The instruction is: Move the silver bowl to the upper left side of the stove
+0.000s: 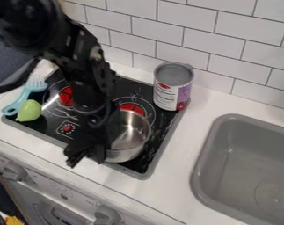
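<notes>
The silver bowl [132, 136] sits toward four o'clock on the black stove [145, 169]. At the bowl's nine o'clock side hangs the hand [86, 157]; I can't tell whether it's apart, together or clamped. A can [172, 88] stands at two o'clock, a green toy [29, 110] and blue utensil [19, 103] near nine.

The round, silver-coloured bowl [131, 137] was of smooth, shiny metal, with soft reflections inside. Beneath it, the flat black rectangular stove top [167, 122] had a glossy, glass-like finish. The grey and purple cylindrical can [165, 94] looked like metal, its end dull grey. The light-blue, fork-shaped utensil [23, 97] and the rounded green toy [29, 110] seemed smooth plastic. White rectangular wall tiles [185, 44] had a smooth surface, and the grey, round-cornered sink [204, 160] looked smooth and matt.
</notes>
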Tool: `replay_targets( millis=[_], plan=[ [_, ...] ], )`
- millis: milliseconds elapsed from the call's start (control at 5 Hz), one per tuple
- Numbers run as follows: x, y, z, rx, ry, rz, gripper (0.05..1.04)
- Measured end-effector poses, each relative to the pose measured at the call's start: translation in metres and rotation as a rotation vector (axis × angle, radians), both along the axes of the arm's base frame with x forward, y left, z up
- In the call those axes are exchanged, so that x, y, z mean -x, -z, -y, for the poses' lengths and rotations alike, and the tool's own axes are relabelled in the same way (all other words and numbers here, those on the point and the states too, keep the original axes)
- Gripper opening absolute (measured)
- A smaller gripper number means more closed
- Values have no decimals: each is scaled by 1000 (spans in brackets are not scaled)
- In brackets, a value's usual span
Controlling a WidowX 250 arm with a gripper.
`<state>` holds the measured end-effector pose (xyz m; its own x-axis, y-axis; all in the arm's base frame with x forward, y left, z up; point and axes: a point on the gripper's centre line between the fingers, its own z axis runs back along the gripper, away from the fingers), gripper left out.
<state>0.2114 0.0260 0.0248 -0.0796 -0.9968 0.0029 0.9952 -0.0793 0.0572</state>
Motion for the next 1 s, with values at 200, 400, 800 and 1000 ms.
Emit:
replay_targets(
  millis=[200,400,800,1000],
  plan=[
    [-7,-21,-10,27,-40,6,83],
    [-22,-41,-27,42,-98,48,83],
    [-73,-58,-77,-3,-222,136,83],
    [-91,-50,-93,-13,-266,127,83]
  ],
)
